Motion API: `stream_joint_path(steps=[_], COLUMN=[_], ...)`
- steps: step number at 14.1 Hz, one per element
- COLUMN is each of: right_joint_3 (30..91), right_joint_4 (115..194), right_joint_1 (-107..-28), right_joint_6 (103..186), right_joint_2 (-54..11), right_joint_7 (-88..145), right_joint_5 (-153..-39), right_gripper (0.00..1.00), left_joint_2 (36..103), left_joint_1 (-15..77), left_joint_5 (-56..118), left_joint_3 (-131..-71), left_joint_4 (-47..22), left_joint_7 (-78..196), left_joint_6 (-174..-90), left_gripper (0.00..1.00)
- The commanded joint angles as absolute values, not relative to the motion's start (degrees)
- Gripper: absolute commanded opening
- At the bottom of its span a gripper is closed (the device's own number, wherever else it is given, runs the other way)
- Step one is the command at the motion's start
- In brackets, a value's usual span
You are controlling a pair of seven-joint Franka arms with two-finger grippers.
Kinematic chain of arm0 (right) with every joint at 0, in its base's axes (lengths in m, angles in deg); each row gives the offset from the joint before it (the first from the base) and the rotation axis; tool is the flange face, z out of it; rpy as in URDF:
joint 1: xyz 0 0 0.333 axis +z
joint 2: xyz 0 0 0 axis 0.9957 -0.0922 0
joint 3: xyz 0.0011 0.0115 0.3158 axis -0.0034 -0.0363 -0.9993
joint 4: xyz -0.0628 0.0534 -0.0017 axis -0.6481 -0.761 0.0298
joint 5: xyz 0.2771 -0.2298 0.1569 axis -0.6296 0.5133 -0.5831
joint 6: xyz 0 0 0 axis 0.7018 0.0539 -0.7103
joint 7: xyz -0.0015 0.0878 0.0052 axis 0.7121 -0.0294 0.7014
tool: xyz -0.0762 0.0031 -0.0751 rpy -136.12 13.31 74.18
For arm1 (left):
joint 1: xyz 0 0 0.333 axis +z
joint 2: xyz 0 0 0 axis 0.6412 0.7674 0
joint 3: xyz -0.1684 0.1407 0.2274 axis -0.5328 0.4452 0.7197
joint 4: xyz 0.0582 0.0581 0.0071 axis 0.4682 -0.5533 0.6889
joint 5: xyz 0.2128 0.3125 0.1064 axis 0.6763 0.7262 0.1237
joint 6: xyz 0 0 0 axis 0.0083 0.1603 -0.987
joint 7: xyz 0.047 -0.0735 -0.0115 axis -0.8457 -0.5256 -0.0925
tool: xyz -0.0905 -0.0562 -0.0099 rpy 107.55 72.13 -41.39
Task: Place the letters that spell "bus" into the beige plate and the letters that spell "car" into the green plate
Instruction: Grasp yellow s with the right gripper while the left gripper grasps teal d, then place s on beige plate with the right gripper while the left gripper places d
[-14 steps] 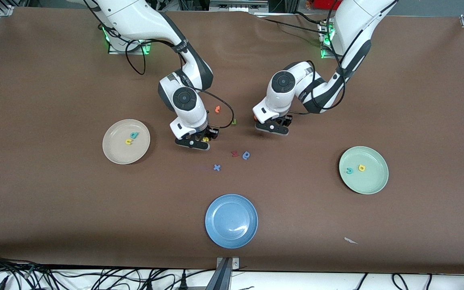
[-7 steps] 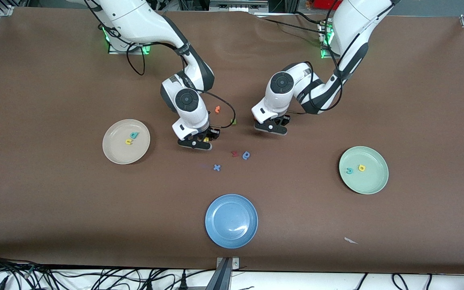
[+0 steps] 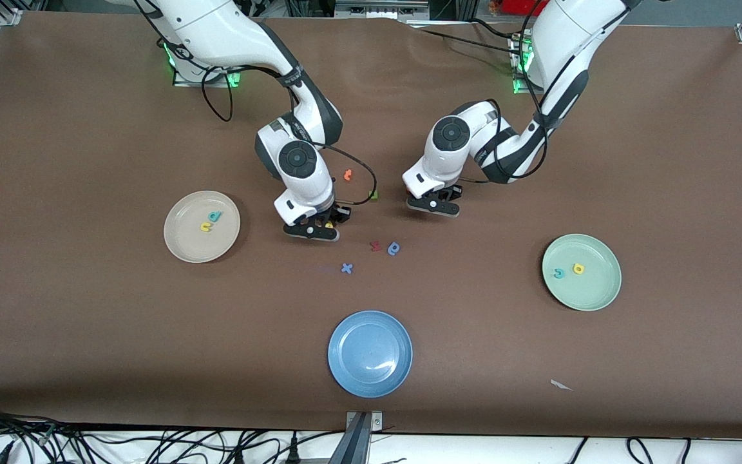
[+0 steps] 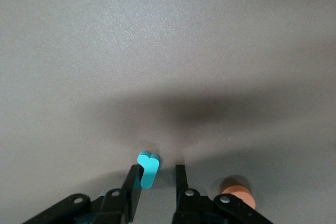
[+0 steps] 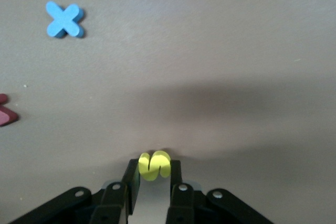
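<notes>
Right gripper pinches the yellow "s" between its fingertips, bound for the beige plate; left gripper, fingers still apart, straddles the teal "r" against one finger, for the green plate.

The brown table is carrying three plain plates: the beige plate, the green plate in pale mint, and a blue plate. A teal "b" and a yellow "u" are showing against the beige; a teal "c" and a yellow "a" against the green. The black-fingered right gripper is framing a yellow "s", the black-fingered left gripper a teal "r". Loose letters are lying in blue, dark red, darker blue, orange and olive green. Both arms are showing white shells with dark joints.
</notes>
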State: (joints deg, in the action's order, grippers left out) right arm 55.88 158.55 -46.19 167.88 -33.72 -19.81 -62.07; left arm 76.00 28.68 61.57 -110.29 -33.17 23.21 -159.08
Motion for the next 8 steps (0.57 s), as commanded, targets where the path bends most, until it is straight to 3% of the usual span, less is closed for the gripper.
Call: stream_joint_path(steps=[1, 8], right_joint_3=[59.5, 74.6], right_joint_4=[161.0, 174.9], right_joint_1=[-46.2, -46.4], right_joint_6=[160.7, 160.6], right_joint_2=[-28.1, -18.3], right_joint_7=[-17.5, 2.7], right_joint_5=[-62.2, -62.3], right_gripper=[0.02, 0.02], left_joint_2=[76.5, 77.3], left_joint_1=[28.7, 29.2], left_joint_5=[64.9, 66.7], left_joint_3=[-109.8, -109.5], left_joint_4=[-32.7, -32.5], left_joint_7=[21.7, 21.6], left_joint_6=[-159.4, -159.5], left_gripper=[0.24, 0.03])
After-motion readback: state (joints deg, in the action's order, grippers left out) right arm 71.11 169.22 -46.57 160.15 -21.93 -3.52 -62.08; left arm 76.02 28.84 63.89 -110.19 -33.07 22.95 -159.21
